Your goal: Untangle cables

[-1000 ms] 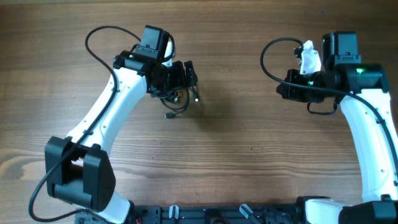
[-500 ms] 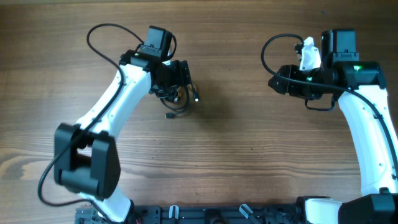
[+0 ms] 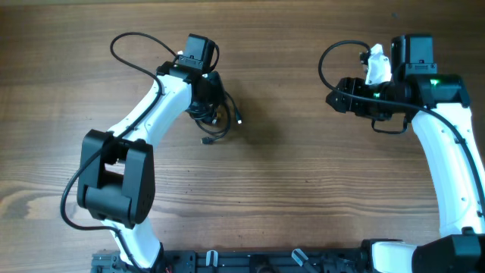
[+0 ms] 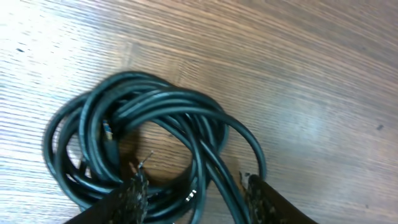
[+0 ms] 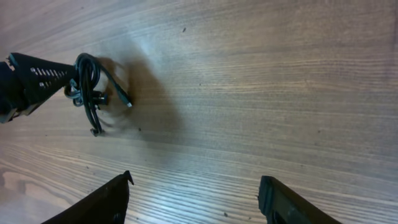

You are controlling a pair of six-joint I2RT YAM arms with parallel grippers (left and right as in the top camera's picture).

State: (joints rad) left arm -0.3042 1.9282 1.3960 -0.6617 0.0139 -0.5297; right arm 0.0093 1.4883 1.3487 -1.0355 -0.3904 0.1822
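Big wood surface (image 3: pixel 303 189) first, w/ two white arms over it. The left arm (image 3: pixel 144 114) bends over the cables (image 3: pixel 214 115). They lie in one small black bunch, well apart from the right arm (image 3: pixel 447 167). The left wrist cam shows round loops piled on each other. The left pincer (image 4: pixel 193 194) is abt half wide & sits around a few cords at the edge of the bunch. It doesn't seem to squeeze them yet. The right pincer (image 5: pixel 194 182) is wide w/ nothing in it, over bare wood. Two little plugs stick out from the bunch.

We think the step is: grab the bunch. To do it well, pinch just a few cords, not the whole pile, & lift slow so loops can drop loose. Then the right pincer could take a free plug end & pull gently. Pull hard & the knot may get tighter.
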